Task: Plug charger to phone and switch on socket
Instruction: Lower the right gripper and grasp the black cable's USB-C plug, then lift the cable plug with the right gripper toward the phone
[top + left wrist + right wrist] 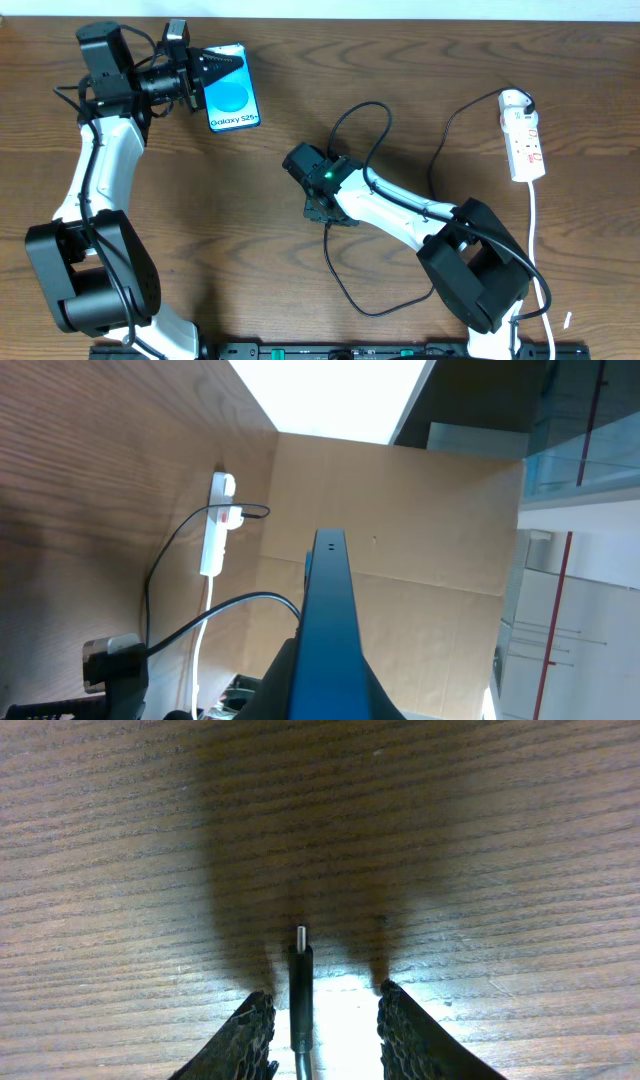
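The phone (232,100) is pinched at one end by the left claw (212,70) and is kept close to the far edge of the worktop (300,60), toward the far-left corner, with its blue screen turned upward. It is lifted well off the wood.

The right claw (325,995) is spread at the middle of the worktop. The charger (300,995) is seen lying between its fingers, nearer the left one and not pinched, with the metal tip (300,934) pointing ahead over the wood.

The socket (524,135) is placed by the right edge near the far-right corner, well apart from both claws. Its cord (537,240) is laid along that edge toward the near edge.

Bare wood is left between the phone and the right claw. The stretch between the right claw and the socket is crossed by loops of the charger.
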Action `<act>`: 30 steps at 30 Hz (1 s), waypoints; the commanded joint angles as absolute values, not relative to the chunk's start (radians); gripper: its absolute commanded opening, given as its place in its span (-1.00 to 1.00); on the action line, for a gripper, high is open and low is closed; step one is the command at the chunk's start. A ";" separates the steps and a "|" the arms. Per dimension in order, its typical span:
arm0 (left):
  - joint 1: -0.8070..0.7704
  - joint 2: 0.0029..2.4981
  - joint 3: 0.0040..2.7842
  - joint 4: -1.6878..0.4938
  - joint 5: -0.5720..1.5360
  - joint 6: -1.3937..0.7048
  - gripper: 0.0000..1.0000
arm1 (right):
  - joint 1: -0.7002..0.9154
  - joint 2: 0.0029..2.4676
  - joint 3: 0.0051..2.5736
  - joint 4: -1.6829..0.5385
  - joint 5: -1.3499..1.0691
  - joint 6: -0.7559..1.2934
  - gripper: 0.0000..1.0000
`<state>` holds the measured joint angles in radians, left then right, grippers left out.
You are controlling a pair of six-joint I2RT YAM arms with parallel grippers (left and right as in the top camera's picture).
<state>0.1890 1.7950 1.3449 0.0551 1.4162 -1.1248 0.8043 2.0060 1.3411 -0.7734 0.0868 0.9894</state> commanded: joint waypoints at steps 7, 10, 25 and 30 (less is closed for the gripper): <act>0.191 1.773 1.369 0.060 1.455 -1.118 -0.85 | 0.810 2.015 1.354 -0.777 0.113 1.009 -0.63; 0.191 1.773 1.369 0.060 1.455 -1.118 -0.86 | 0.811 2.015 1.354 -0.779 0.104 1.009 -0.86; 0.191 1.773 1.369 0.060 1.455 -1.118 -0.86 | 0.799 2.014 1.355 -0.752 -0.059 0.884 -0.98; 0.191 1.773 1.369 0.060 1.455 -1.118 -0.86 | 0.755 2.014 1.355 -0.581 -0.500 0.625 -0.98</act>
<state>0.1890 1.7950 1.3449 0.0555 1.4162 -1.1248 0.7853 2.0060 1.3415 -0.6212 -0.1860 0.8154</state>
